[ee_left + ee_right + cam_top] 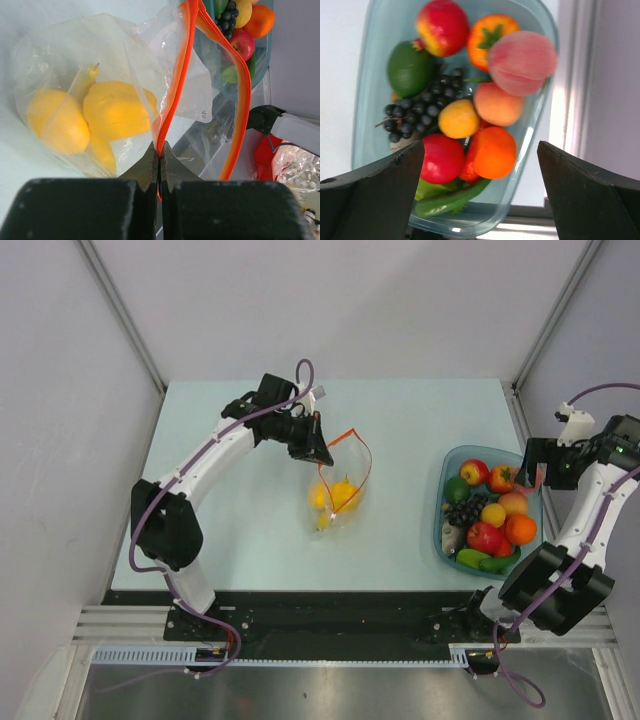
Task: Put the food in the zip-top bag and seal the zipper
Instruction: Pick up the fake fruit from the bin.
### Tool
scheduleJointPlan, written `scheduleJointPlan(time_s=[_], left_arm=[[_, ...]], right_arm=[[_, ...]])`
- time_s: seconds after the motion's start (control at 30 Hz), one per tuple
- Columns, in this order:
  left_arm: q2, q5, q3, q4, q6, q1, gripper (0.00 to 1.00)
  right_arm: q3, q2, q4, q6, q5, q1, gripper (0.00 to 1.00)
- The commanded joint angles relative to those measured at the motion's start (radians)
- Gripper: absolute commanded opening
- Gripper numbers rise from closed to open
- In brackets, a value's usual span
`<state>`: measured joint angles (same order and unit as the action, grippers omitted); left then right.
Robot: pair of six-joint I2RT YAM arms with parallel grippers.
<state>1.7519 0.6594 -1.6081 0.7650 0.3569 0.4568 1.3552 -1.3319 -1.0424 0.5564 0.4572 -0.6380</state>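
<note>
The bag [338, 495] hangs from the left gripper with its mouth pulled open into a loop. Several yellow pieces [117, 110] sit inside it at the closed end. The left gripper [159, 155] is at the left side of the bag's mouth, jaws clenched on one of the two orange strips. The tub [370, 115] stands well to the right of the bag and is heaped with fruit, a peach [522, 62] among it. The right gripper [480, 145] hangs over that tub, jaws spread wide and holding nothing.

The likely trouble is the bag itself. It is thin and held by one pinch only, so the loop could sag shut, and a piece dropped from above could strike the orange strip and roll off across the table. The glossy round fruit may also squirt out of the right jaws during a grasp. If the left pinch slips off the strip, the mouth collapses; if it lifts too far, the yellow pieces may slide out.

A tiny patch of print [202, 115] shows on the clear plastic near the strip, too small to read. No brand is visible.
</note>
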Motion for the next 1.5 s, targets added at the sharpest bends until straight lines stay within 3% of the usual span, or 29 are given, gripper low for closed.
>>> scheduleJointPlan(time_s=[0.0, 0.37, 1.03, 1.2, 1.37, 1.47], left_arm=[[-0.025, 0.011, -0.019, 0.019, -0.058, -0.003, 0.01], [0.018, 0.052, -0.064, 0.049, -0.099, -0.004, 0.0], [0.054, 0.022, -0.113, 0.083, -0.15, -0.007, 0.0], [0.055, 0.025, -0.105, 0.082, -0.148, -0.01, 0.0], [0.055, 0.023, -0.11, 0.073, -0.145, -0.013, 0.0], [0.057, 0.026, -0.113, 0.074, -0.144, -0.015, 0.0]], right_arm=[[0.102, -0.067, 0.05, -0.073, -0.155, 0.004, 1.0], [0.176, -0.206, 0.048, -0.099, -0.392, 0.168, 1.0], [0.113, -0.443, 0.209, -0.096, -0.532, 0.25, 1.0], [0.091, -0.441, 0.213, -0.07, -0.552, 0.247, 0.87], [0.093, -0.363, 0.2, -0.058, -0.536, 0.25, 0.82], [0.096, -0.305, 0.194, -0.05, -0.503, 0.277, 0.72]])
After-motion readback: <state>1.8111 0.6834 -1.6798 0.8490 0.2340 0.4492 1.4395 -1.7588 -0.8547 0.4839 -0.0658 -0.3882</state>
